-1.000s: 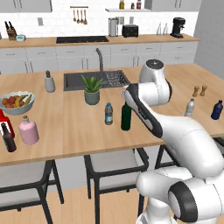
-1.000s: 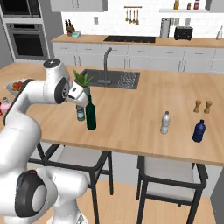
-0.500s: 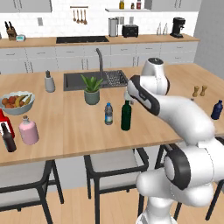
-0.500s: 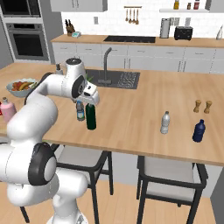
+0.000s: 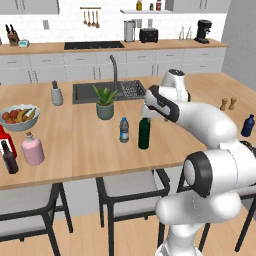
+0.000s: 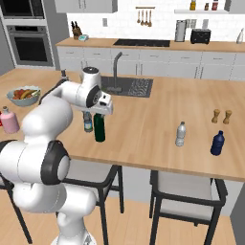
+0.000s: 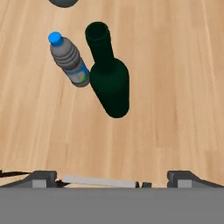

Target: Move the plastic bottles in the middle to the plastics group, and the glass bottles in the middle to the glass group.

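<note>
Overhead, open jaws above green bottle (image 7: 109, 83)

On the island counter (image 5: 90, 150), the wine bottle (image 5: 144, 133) stands upright just right of the water bottle (image 5: 124, 130), near but apart. Behind them sits a potted plant (image 5: 105, 102), with the sink (image 5: 90, 92) behind it. At the left end, a squat bottle (image 5: 33, 149) stands before a fruit bowl (image 5: 18, 118). Well to the right, two small bottles (image 6: 180, 134) (image 6: 217, 143) stand side by side, in front of two shakers (image 6: 221, 116).
</note>
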### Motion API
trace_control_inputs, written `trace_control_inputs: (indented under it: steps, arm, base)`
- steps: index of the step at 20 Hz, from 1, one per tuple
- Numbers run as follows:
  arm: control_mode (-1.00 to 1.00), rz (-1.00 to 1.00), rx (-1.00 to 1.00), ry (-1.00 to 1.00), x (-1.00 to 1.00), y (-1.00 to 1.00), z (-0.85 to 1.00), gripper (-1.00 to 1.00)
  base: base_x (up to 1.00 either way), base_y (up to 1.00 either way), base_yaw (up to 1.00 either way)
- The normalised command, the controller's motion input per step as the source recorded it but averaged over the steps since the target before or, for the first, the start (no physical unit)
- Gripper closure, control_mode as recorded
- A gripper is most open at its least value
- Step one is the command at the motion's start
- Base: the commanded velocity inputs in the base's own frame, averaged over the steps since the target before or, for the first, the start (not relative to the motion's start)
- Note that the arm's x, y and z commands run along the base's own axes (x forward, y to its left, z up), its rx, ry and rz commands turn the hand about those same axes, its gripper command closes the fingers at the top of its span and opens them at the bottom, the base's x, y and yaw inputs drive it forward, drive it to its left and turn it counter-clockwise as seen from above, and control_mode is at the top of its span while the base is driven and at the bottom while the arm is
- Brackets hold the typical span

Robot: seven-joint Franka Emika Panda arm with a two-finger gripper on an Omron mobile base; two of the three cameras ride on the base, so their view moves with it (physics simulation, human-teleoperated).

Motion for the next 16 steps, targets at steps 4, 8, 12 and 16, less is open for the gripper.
trace_control_inputs:
  steps: [4, 8, 12, 16]
  arm:
    - [-1.0, 0.09, -0.03, 0.0, 0.1, 0.02, -0.12, -1.0]
    - [-1.0, 0.11, -0.07, 0.0, 0.4, 0.04, -0.01, -1.0]
    - [-1.0, 0.12, -0.08, 0.0, 0.47, 0.01, 0.0, -1.0]
    - [-1.0, 0.05, -0.04, 0.0, 0.37, 0.02, -0.09, -1.0]
  base:
    - [0.0, 0.0, 0.0]
    - [0.0, 0.0, 0.0]
    - [0.0, 0.0, 0.0]
    - [0.0, 0.0, 0.0]
